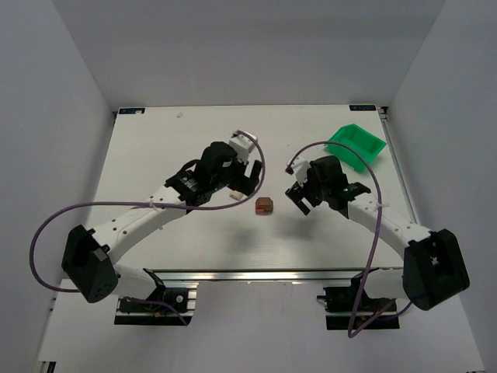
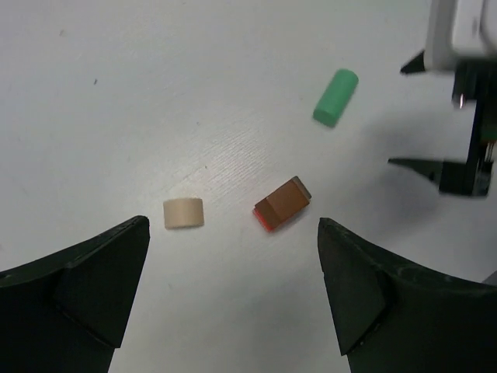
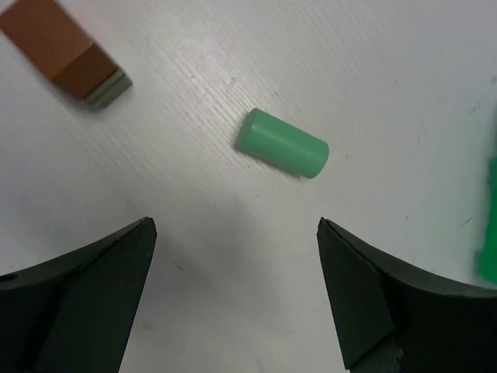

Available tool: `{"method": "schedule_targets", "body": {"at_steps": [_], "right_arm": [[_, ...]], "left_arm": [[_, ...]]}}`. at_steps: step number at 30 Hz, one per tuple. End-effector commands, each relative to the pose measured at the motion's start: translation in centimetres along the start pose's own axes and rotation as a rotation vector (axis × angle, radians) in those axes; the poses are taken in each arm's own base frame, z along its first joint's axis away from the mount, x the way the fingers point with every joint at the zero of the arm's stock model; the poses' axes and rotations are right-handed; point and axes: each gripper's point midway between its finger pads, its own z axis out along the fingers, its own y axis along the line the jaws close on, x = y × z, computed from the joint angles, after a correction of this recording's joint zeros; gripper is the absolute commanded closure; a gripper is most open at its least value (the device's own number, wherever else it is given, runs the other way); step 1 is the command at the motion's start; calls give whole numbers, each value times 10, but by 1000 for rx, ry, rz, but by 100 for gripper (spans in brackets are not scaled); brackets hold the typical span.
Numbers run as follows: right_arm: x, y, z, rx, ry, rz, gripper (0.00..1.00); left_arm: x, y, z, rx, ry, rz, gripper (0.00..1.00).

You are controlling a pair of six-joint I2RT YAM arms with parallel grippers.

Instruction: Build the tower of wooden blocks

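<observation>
Shows the left gripper spread wide, gripping nothing, above a cream cylinder. Puts the wood block tower, a short stack with brown on top, on the table between both arms, apart from a green cylinder. Shows the right gripper equally wide and empty; green bin far right.

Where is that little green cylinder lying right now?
In the right wrist view the green cylinder lies on its side on the table, just ahead of the open right gripper, with the brown block stack off to its upper left.
</observation>
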Motion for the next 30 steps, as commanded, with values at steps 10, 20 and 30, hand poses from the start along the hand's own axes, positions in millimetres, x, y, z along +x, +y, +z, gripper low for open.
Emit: {"method": "schedule_targets", "body": {"at_steps": [10, 20, 30], "right_arm": [[-91, -33, 9, -327, 43, -820, 11], [-24, -12, 20, -465, 122, -993, 12], [-1, -14, 69, -476, 164, -967, 15]], "left_arm": [[99, 35, -60, -413, 52, -712, 2], [108, 64, -104, -564, -25, -705, 2], [104, 70, -105, -604, 3, -651, 2]]}}
